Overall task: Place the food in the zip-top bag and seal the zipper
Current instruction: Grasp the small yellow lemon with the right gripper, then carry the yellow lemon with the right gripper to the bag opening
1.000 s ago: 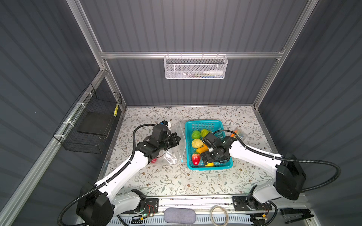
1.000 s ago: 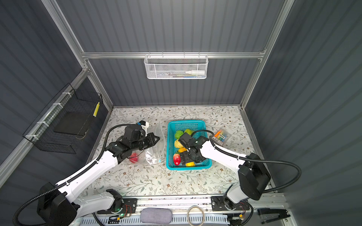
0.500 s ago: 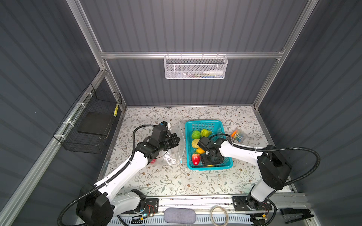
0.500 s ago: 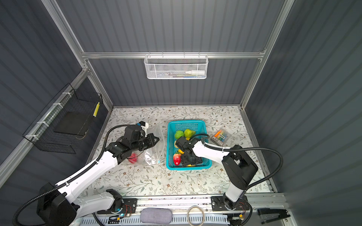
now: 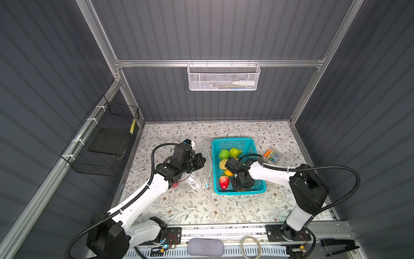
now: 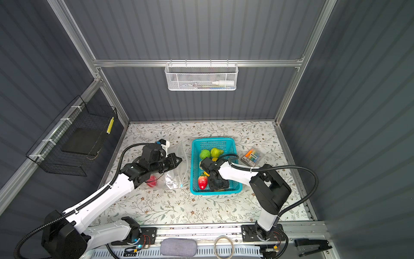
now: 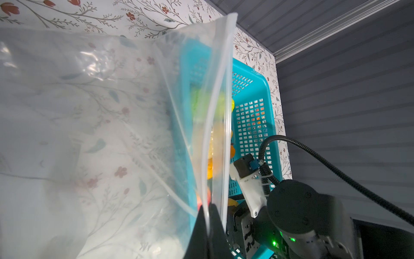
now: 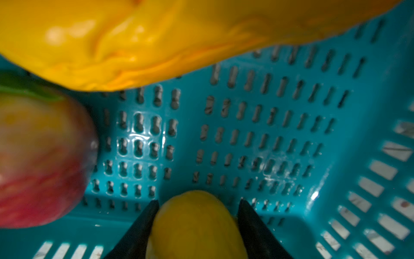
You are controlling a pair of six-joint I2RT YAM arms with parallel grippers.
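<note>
R gripper [image 8: 198,203] is down in the teal basket [image 8: 291,134], fingers pressed against each side of a small yellow fruit [image 8: 197,226]. Looks like a grip, tho it's not lifted yet. A red strawberry [image 8: 40,157] and a big yellow piece [image 8: 156,33] crowd it, so I reckon it went in nose-down to get the jaws past them. Other food, incl. a green one [image 5: 224,154], sits in the basket too.

L gripper [image 7: 208,213] is clenched on the rim of the zip-top bag [image 7: 89,112], right by the zipper [image 7: 226,89]. It holds the mouth up facing the basket, prob. so fruit can go straight in. One red piece [image 6: 152,180] already shows through the bag.

Vs a sec ago: R jaws were wide and further up the basket. Now they've dropped & narrowed, and the elbow has swung in. L arm & bag haven't budged.
</note>
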